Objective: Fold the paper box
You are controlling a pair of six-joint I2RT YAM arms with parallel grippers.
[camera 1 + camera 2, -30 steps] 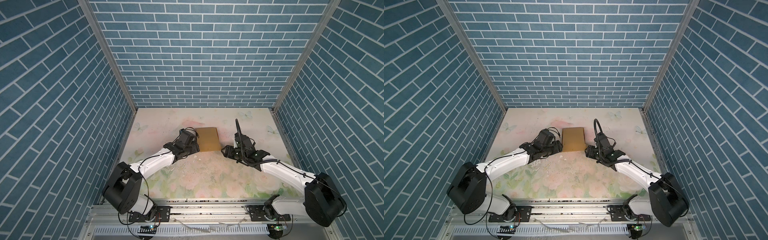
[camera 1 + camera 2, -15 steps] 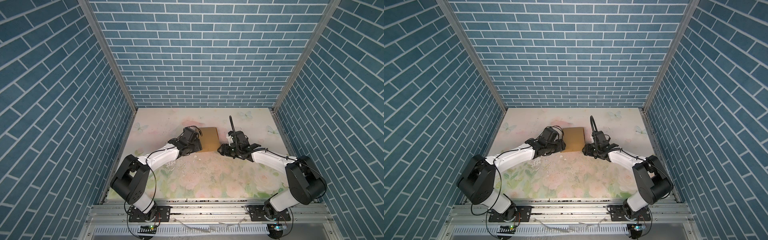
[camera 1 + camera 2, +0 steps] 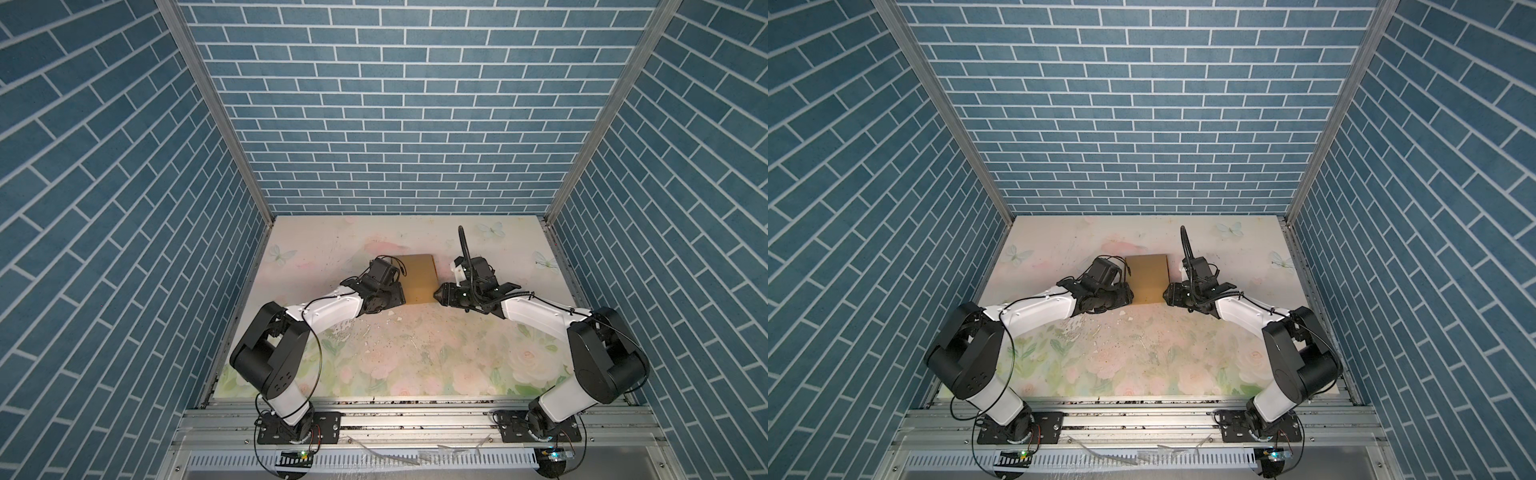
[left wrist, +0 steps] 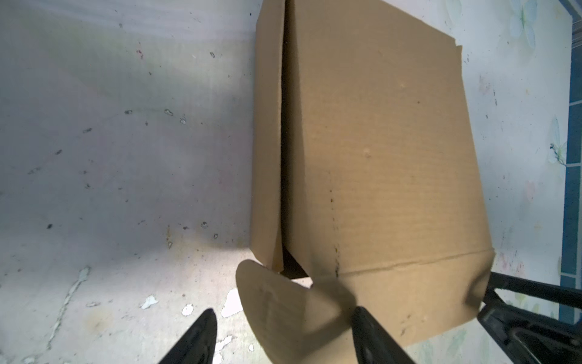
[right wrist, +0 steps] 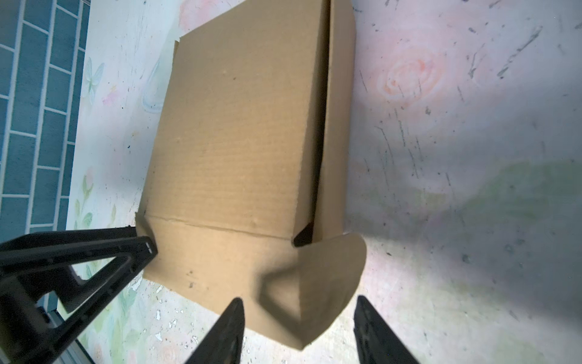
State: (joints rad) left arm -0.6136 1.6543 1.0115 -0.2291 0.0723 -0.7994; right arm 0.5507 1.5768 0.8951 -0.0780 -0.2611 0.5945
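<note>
You had the paper box point(image 3: 417, 279) lying on the floral table point(image 3: 415, 374), with free room from its far edge up to the blue brick wall point(image 3: 395, 124). The left gripper point(image 4: 285, 331) stood at its near left corner and the right gripper point(image 5: 299, 318) at its near right corner. Each had its jaws spread around a rounded flap point(image 4: 283, 299), perhaps touching it. The lid was down and the inside was hidden. White chips point(image 4: 231, 299) lay on the table just before the box.
</note>
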